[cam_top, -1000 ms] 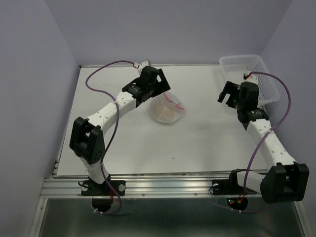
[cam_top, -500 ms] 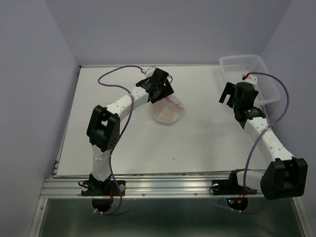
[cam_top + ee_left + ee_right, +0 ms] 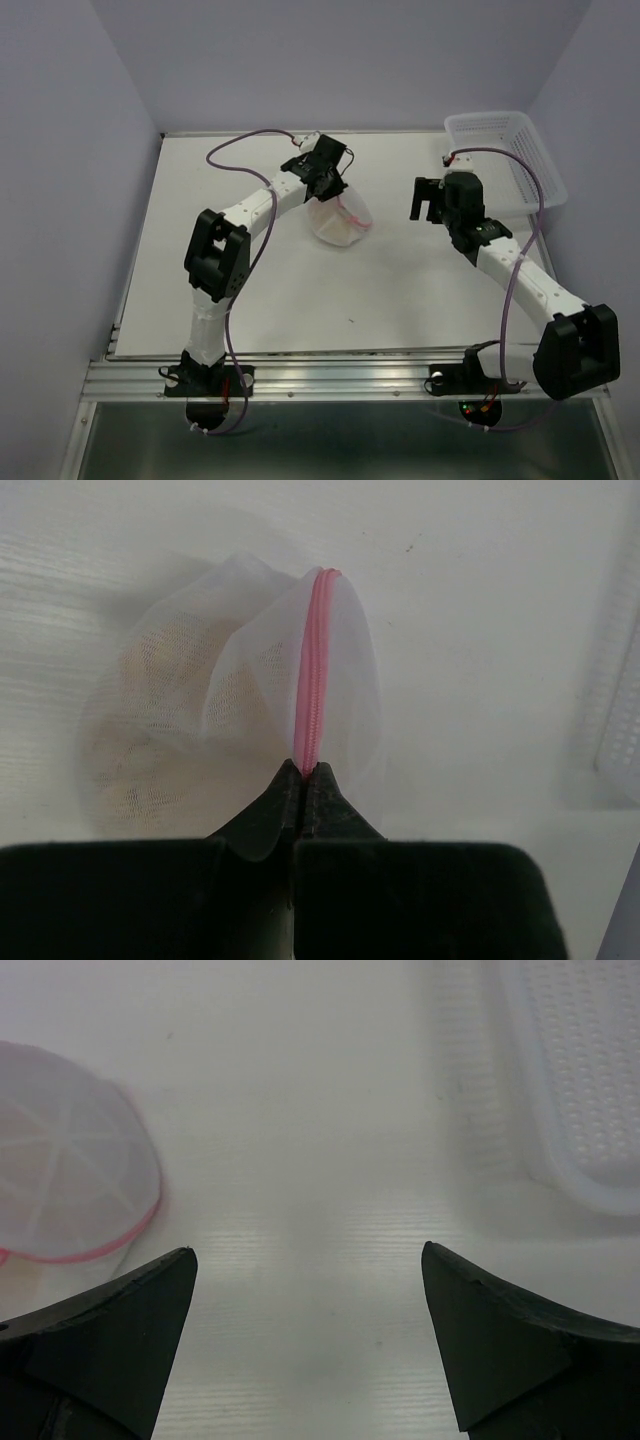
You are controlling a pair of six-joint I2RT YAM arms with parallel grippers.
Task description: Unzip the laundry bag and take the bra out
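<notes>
The laundry bag [image 3: 341,222], a rounded white mesh pouch, lies at the table's back middle. Its pink zipper rim [image 3: 312,670] stands up in a ridge in the left wrist view. My left gripper [image 3: 323,193] [image 3: 306,772] is shut on the back end of that rim, jaws pressed together around the pink band. Peach-tan fabric of the bra [image 3: 140,765] shows faintly through the mesh, inside the bag. My right gripper [image 3: 426,200] [image 3: 310,1255] hangs open over bare table to the right of the bag [image 3: 60,1180], apart from it, with nothing between its fingers.
A white plastic lattice basket [image 3: 507,152] [image 3: 590,1080] stands at the back right corner, just beyond the right gripper. Purple-grey walls close in the table on the left, back and right.
My left gripper has swung onto the bag's back edge and shut on the pink zipper rim. The right arm has moved left toward the bag, still open.
</notes>
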